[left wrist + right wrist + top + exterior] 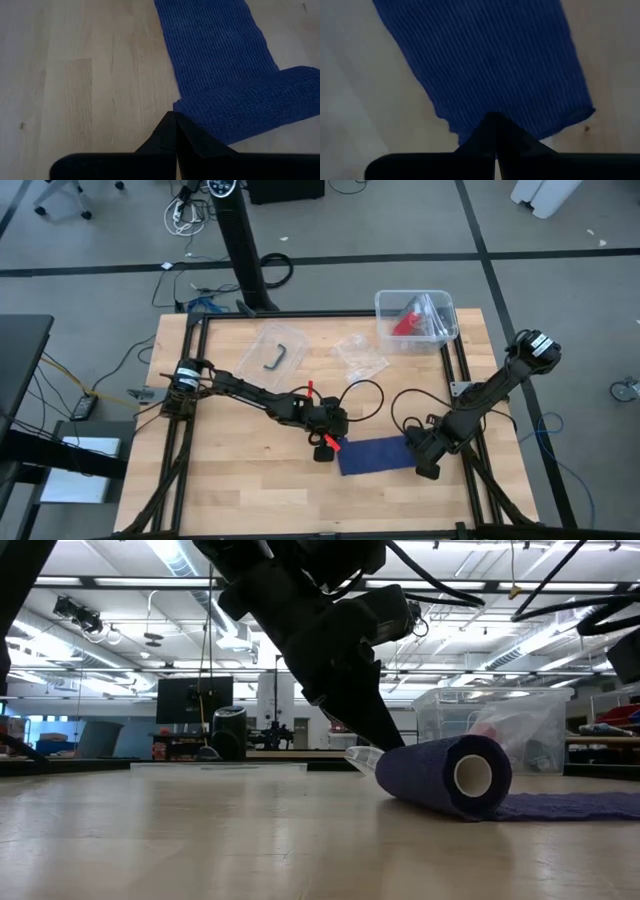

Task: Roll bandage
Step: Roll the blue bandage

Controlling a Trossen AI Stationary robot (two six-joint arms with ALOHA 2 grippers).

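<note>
The dark blue bandage [372,455] lies on the table near its front, right of centre. Its left end is wound into a short roll [445,775] that rests on the wood. The rest runs flat [215,45] toward the table's right. My left gripper [326,445] is shut, and its tips are at the roll's left side. My right gripper [428,468] is also shut and stands over the strip's flat right end [485,60]. My left gripper has its shut fingertips [175,125] against the roll's outer layer, at one end of the roll [192,107]. It comes slanting down from the table's left. The roll lies on the table with its axis across the strip. My right gripper points down with its shut fingertips [492,125] on the flat strip, close to its free end edge [570,116]. The strip lies flat on the wood under them. The fingers themselves hide the exact spot.
A clear plastic bin [440,330] with a red item stands at the back right. Two clear plastic bags [277,350] [360,356] lie at the back centre. Black cables [385,395] loop over the table behind the bandage. A black frame [320,316] borders the table.
</note>
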